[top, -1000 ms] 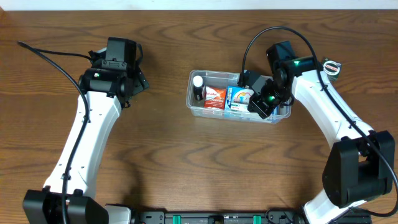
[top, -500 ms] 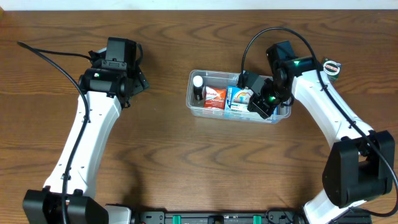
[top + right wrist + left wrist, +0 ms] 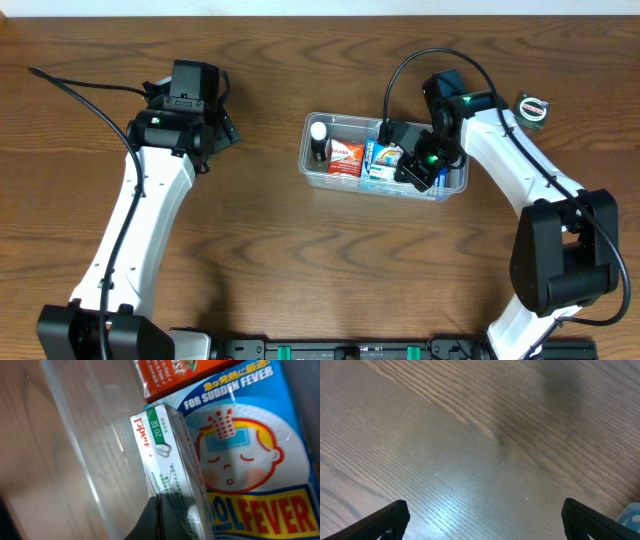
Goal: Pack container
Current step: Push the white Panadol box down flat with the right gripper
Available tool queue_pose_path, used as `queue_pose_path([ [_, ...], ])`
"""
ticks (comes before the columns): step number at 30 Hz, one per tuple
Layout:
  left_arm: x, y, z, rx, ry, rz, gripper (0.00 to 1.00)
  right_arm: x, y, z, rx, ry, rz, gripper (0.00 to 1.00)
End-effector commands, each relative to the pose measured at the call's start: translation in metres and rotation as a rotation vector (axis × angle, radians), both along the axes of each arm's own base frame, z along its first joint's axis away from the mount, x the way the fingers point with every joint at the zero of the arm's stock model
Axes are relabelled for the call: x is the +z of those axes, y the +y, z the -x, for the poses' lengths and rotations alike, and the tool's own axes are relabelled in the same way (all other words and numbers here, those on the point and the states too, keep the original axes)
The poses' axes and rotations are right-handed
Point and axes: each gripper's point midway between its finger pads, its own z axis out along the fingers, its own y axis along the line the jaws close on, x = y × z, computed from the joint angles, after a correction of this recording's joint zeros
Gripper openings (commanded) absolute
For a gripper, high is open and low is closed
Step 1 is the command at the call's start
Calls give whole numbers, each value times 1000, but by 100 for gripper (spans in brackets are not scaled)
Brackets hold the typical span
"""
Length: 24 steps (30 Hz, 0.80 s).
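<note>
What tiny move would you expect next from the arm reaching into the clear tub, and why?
Probably a gentle push. The right gripper, jaws shut, sits at the end of the small white and green cardboard box, which stands on edge between the clear plastic container's wall and the blue fever-patch pack. Pushing should seat it.

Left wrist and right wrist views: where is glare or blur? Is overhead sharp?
Left wrist: a pale sheen on the table, a dark soft patch upper right. Right wrist: print on the blue box and the green-and-white box is readable; the container wall is hazy. Overhead: sharp, evenly lit.
</note>
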Motion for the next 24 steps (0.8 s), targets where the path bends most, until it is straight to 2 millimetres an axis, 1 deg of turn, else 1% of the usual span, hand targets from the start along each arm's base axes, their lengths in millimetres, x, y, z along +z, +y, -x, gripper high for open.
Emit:
queue_pose_path([
  [1, -4, 4, 0, 5, 16, -19, 98, -17, -13, -9, -2, -17, 83, 1],
  [4, -4, 4, 0, 5, 16, -19, 98, -17, -18, -19, -36, -49, 114, 1],
  [8, -4, 4, 0, 5, 15, -18, 98, -15, -18, -28, -63, -77, 119, 1],
  [12, -4, 4, 0, 5, 16, -19, 98, -16, -26, -41, -125, -116, 168, 1],
  [18, -4, 4, 0, 5, 16, -19, 98, -16, -28, -46, -133, -136, 179, 1],
  [24, -4, 4, 0, 5, 15, -18, 98, -14, -28, -58, -151, -182, 175, 1],
])
